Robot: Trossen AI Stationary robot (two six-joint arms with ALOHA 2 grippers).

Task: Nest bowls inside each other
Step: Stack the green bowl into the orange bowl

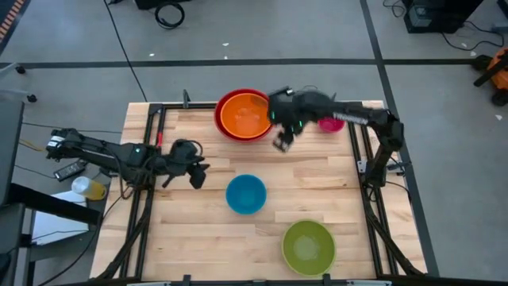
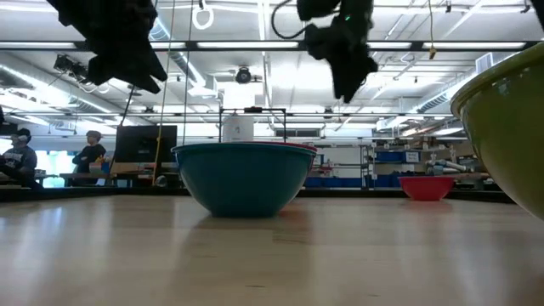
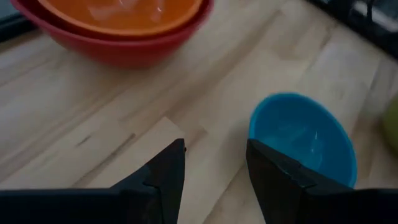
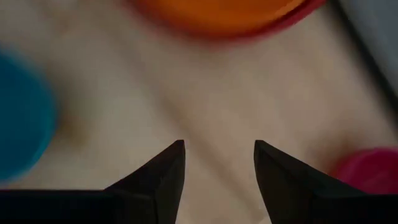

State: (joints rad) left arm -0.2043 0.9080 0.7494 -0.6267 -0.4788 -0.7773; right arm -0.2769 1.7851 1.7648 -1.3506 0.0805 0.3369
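The orange bowl sits nested inside the red bowl at the table's far middle. The blue bowl stands alone at the centre, the green bowl near the front edge, the magenta-pink bowl at the far right, partly under my right arm. My right gripper hangs open above bare wood just right of the red bowl, nothing between its fingers. My left gripper stands open to the left of the blue bowl, holding nothing.
Black frame rails run along the table's left and right sides. Bare wood lies between the blue bowl and the nested pair. Off the table's left edge lie a yellow-capped bottle and papers.
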